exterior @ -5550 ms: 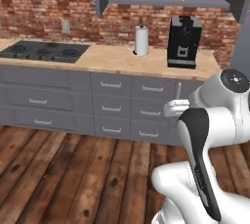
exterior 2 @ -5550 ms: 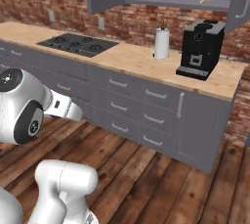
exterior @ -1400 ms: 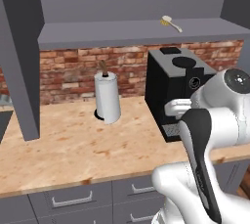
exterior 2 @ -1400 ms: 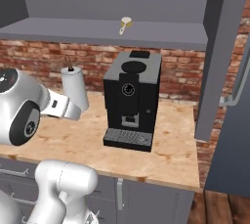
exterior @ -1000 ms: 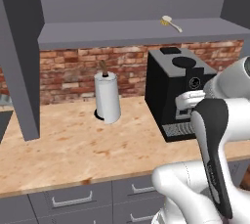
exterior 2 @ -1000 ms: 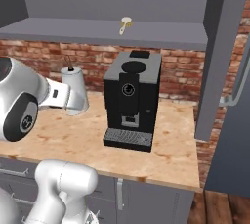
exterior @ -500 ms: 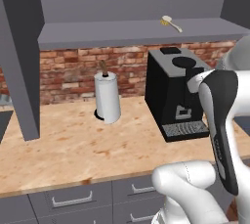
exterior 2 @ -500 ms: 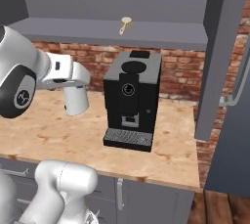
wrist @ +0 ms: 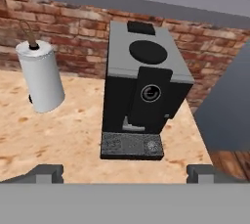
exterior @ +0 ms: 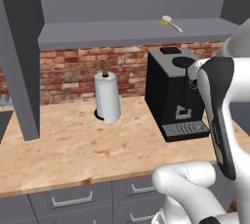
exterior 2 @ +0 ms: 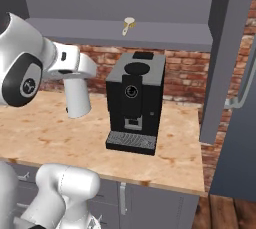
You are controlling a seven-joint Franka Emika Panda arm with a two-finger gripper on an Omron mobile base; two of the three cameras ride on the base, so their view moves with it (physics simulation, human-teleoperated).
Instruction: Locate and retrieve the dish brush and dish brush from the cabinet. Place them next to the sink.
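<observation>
**Brush on the high shelf, hand spread and empty**

The big matte-grey wall cabinet (exterior: 122,3) stands open above the pale speckled wooden desk (exterior: 68,149), its grey shelf board (exterior 2: 115,32) running across just over the brick wall. On the desk sit a boxy black coffee machine (exterior 2: 134,104) and, well to its side, a white paper towel roll on an upright holder (exterior: 107,97). The cream-handled dish brush with the tan oval head (exterior: 171,22) lies on the shelf board, above the coffee machine. I cannot make out the black brush or the sink.

The hand (wrist: 125,171) faces the coffee machine from above, its fingers spread wide with nothing between them.

Risks, as I judge them: the brush lies high and small, so the rising arm could clip the shelf edge or the coffee machine's top. A shallow grasp on the thin handle might flick the brush deeper or off the board.
</observation>
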